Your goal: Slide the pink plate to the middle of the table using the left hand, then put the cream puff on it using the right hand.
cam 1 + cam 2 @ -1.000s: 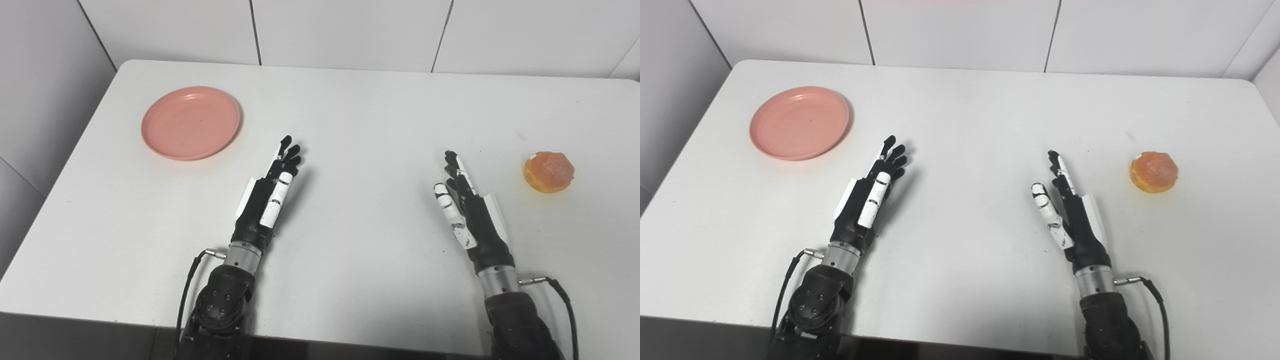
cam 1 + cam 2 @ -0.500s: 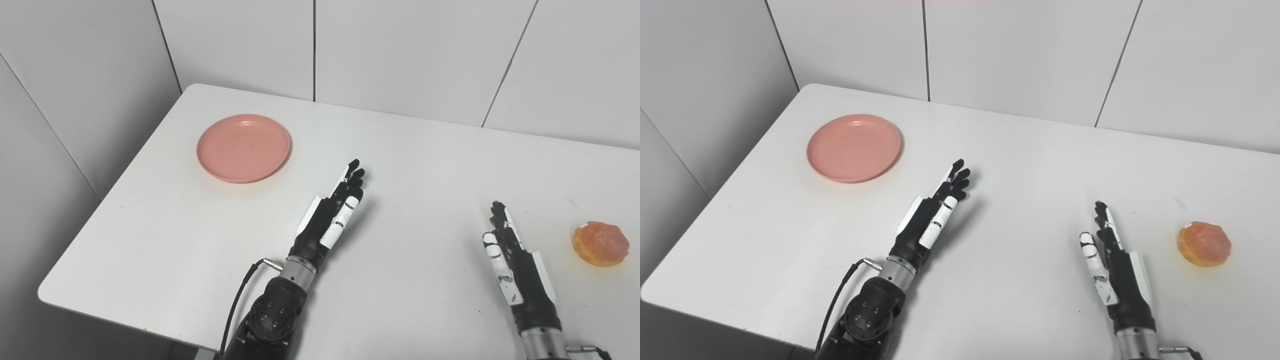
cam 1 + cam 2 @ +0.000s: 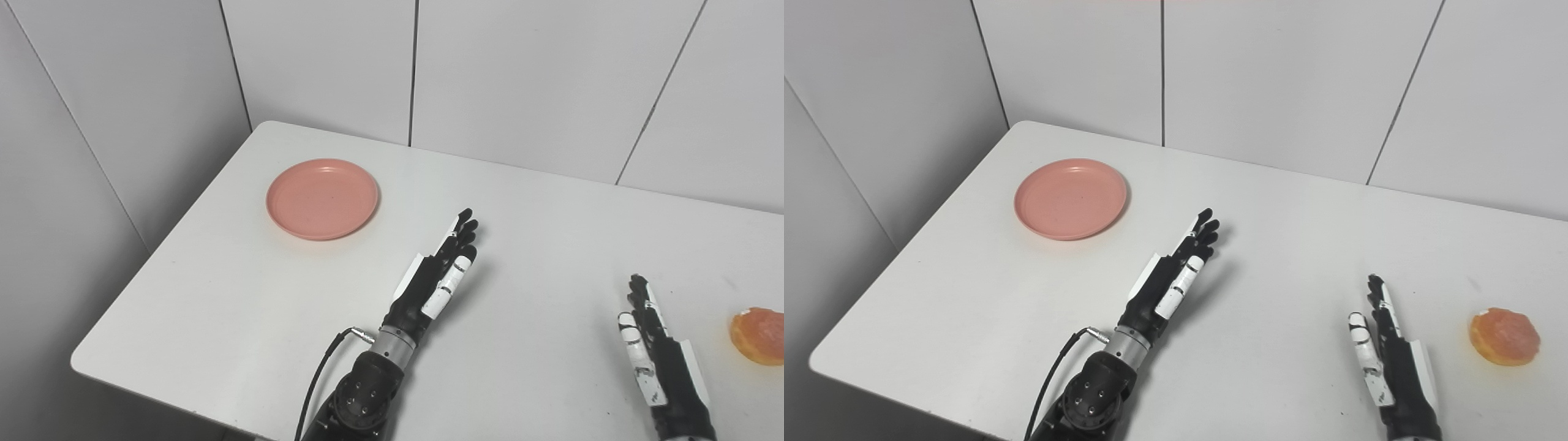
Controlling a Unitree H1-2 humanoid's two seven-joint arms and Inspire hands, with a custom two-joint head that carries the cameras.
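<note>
Pink plate sits untouched at the table's far left; left hand and right hand hover empty with fingers extended, neither reaching

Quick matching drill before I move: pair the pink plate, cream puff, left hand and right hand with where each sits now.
Things:
1. pink plate
2. cream puff
3. left hand
4. right hand

Places:
A. table's right edge
B. open, just left of the puff
C. far left of the table
D. open, mid-table

Pairs: 1-C, 2-A, 3-D, 4-B
</note>
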